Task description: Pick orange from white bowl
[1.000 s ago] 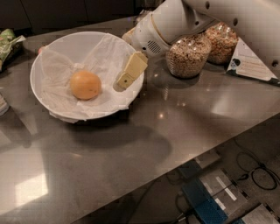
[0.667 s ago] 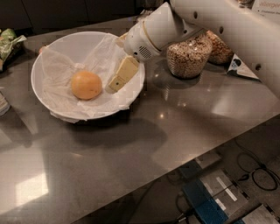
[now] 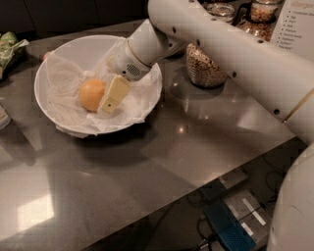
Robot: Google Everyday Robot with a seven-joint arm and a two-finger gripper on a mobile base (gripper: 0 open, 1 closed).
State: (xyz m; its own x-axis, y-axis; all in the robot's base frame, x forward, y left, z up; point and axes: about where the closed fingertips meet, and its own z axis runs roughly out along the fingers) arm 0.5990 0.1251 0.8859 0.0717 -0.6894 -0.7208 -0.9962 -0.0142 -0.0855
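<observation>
The orange (image 3: 91, 94) lies in the middle of the white bowl (image 3: 64, 46), on the crinkled white paper that lines it. The bowl stands on the grey table at the left. My gripper (image 3: 112, 95) reaches down into the bowl from the upper right, and its cream-coloured tip sits right against the orange's right side. The white arm crosses the picture from the right edge and hides part of the bowl's far right rim.
A glass jar of grains (image 3: 203, 68) stands just right of the bowl under the arm, with more jars (image 3: 265, 12) and a printed card (image 3: 297, 22) behind. A green packet (image 3: 10, 46) lies at the far left. The table's front edge runs diagonally, with the floor and blue objects (image 3: 230, 225) below.
The gripper has moved left and down, deeper into the bowl, from apart from the orange to right against its right side. The orange has not moved.
</observation>
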